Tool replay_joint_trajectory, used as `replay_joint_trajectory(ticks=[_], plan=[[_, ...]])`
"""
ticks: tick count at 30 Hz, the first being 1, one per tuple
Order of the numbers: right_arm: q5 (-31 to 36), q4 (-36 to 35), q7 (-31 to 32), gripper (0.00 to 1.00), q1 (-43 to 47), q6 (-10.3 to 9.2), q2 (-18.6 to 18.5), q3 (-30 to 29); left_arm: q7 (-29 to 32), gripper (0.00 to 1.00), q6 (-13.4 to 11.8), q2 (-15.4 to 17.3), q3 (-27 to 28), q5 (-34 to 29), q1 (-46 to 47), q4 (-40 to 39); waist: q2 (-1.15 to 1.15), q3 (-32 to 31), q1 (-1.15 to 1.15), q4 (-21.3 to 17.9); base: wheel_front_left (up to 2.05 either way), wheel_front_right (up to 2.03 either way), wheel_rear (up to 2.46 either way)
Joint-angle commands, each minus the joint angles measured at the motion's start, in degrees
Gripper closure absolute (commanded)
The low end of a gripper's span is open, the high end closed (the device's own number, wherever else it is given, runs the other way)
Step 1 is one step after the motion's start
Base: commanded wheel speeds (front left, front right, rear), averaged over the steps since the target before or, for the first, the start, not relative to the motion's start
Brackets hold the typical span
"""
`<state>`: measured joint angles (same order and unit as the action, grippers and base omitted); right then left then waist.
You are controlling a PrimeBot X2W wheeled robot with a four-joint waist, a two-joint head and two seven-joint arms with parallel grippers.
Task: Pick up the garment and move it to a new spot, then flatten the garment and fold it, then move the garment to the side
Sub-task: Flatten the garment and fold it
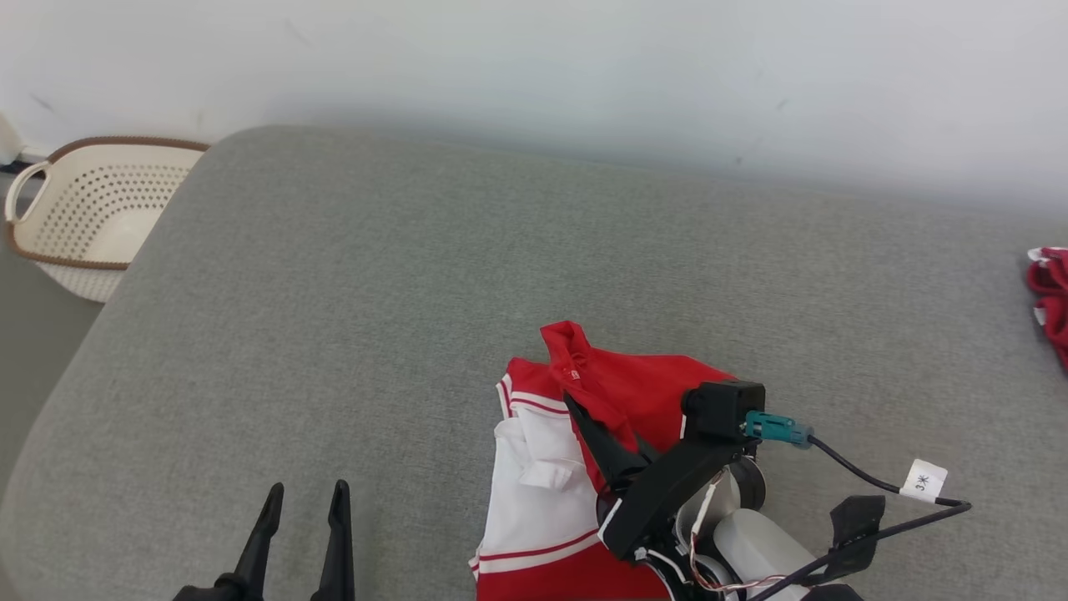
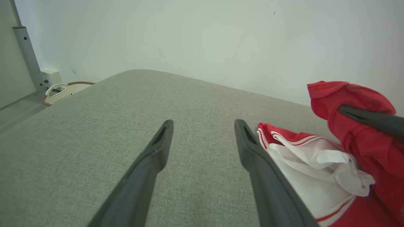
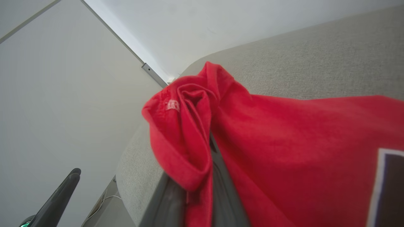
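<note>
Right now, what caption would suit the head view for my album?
The right pincer pinches a red-and-white garment on the grey cushion; the left pincer is open.

Home-like room, grey cushion (image 1: 375, 292), laundry basket (image 1: 100, 196)

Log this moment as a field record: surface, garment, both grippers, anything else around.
surface: grey fabric-covered top against a white wall
garment: red and white, crumpled near the front edge, one red part raised off the surface
right gripper: shut on a red fold of the garment
left gripper: open, holding nothing, over bare surface to the garment's left
basket: cream, perforated, past the surface's far left corner
other cloth: red, at the right edge of the head view
stage: garment not yet fully folded
</note>
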<state>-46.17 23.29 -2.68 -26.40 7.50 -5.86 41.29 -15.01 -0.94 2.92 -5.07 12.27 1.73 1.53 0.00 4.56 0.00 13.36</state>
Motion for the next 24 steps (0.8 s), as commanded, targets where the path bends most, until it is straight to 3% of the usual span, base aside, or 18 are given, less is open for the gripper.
replay_joint_trajectory(ticks=[1, 9, 22, 23, 24], plan=[[-0.06, 1.11, -0.69, 1.00, -0.87, -0.03, 0.50, 0.51, -0.22, 0.00, -0.04, 0.00, -0.26, 0.63, 0.57, 0.44, 0.00, 0.92, 0.00, 1.55, 0.00, 0.00, 0.00], [-2.57, 9.66, -3.14, 1.00, -3.12, -0.03, 2.12, 3.54, -0.22, 0.00, -0.10, 0.00, -0.87, 1.23, 1.65, 1.52, 0.00, 1.30, 0.00, 3.26, 0.00, 0.00, 0.00], [-10.30, 16.71, -7.59, 1.00, -6.06, -0.03, 3.01, 9.68, -0.22, 0.00, 0.17, 0.00, 0.42, 0.75, 1.35, 2.13, 0.00, 0.83, 0.00, 2.70, 0.00, 0.00, 0.00], [-10.73, 17.09, -7.93, 0.58, -6.35, -0.03, 3.03, 10.34, -0.22, 0.00, 0.20, 0.00, 0.45, 0.72, 1.34, 2.19, 0.00, 0.80, 0.00, 2.69, 0.00, 0.00, 0.00], [-11.32, 17.26, -8.27, 0.00, -6.60, -0.03, 3.05, 10.88, -0.22, 0.00, 0.15, 0.00, 0.50, 0.71, 1.35, 2.23, 0.00, 0.78, 0.00, 2.67, 0.00, 0.00, 0.00]])
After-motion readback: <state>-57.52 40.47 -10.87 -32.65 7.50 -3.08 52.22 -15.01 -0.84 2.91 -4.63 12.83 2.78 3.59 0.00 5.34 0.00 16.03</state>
